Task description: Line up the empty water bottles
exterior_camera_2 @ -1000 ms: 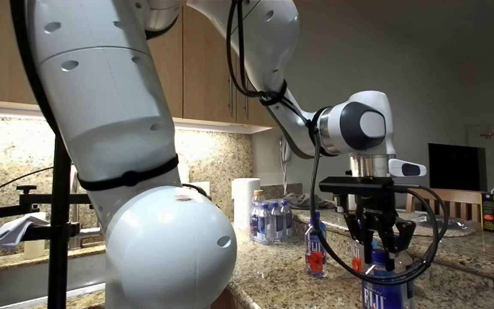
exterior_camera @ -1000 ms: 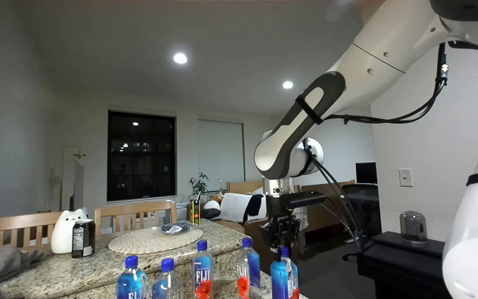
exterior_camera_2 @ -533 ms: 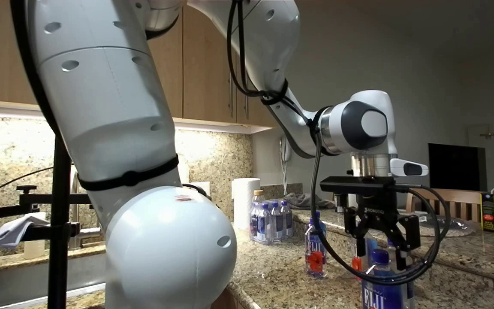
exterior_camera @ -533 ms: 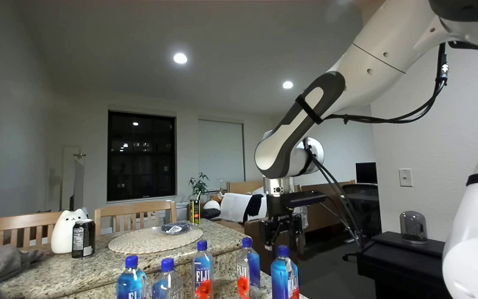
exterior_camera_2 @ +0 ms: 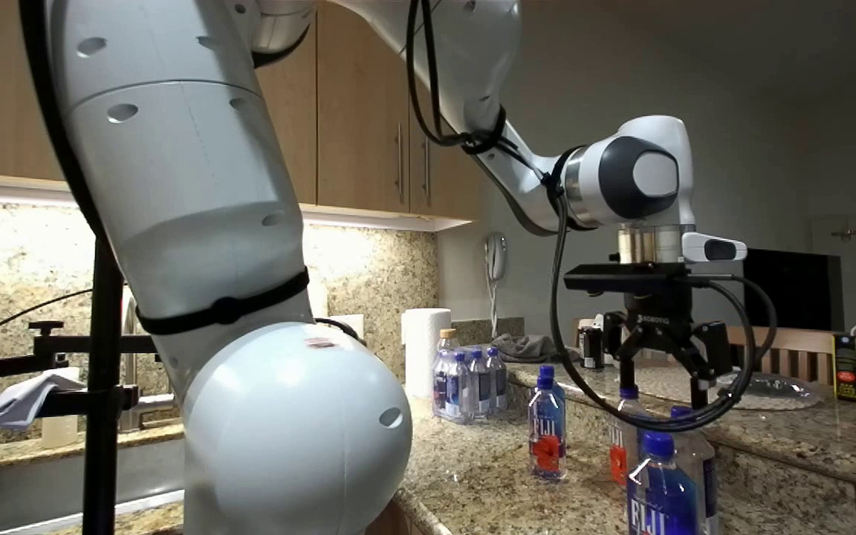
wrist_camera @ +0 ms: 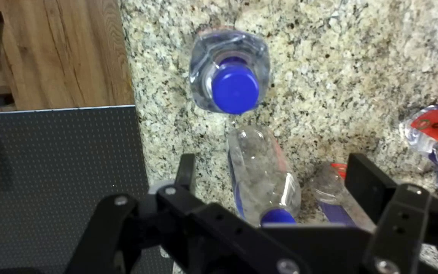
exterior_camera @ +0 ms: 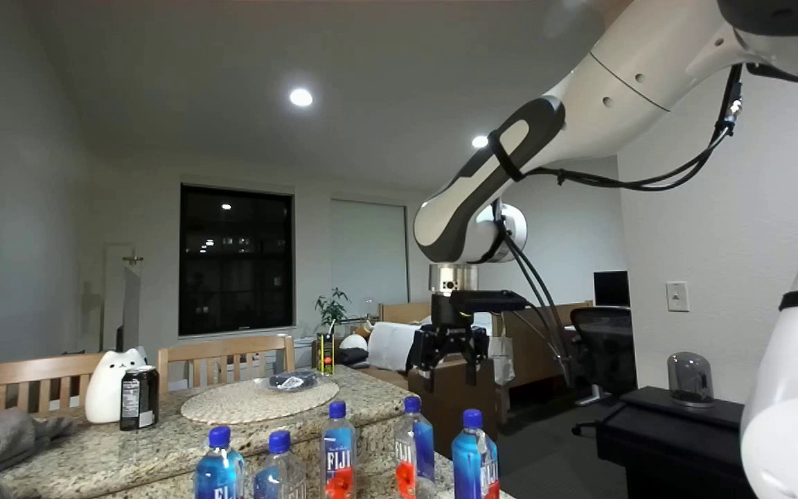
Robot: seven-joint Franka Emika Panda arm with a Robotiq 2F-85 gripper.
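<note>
My gripper (exterior_camera: pixel 450 378) hangs above the bottles in both exterior views, its fingers spread and nothing between them. Below it in an exterior view stands a clear bottle (exterior_camera: pixel 468 457) with a blue cap. A second one (exterior_camera: pixel 413 447) and a third (exterior_camera: pixel 339 450), both with red flowers on their labels, stand upright to its left, followed by others. Straight beneath the jaws in the wrist view is a bottle (wrist_camera: pixel 259 167), its cap partly hidden by the gripper body. Ahead of it stands another bottle (wrist_camera: pixel 234 87). A red-marked bottle (wrist_camera: pixel 437 125) shows at the right edge.
A raised granite ledge (exterior_camera_2: pixel 792 446) runs behind the bottles, bearing a woven mat (exterior_camera: pixel 233 409), a white cat-shaped object (exterior_camera: pixel 102 391), a black can (exterior_camera: pixel 139 398) and a carton (exterior_camera_2: pixel 850 368). Several bottles (exterior_camera_2: pixel 472 386) cluster by a paper roll (exterior_camera_2: pixel 425 349). The arm's cable loops low beside the gripper.
The fingers, close together at cap height a second ago, have spread wide. The gripper has then risen clear of the caps. The bottles show no movement.
</note>
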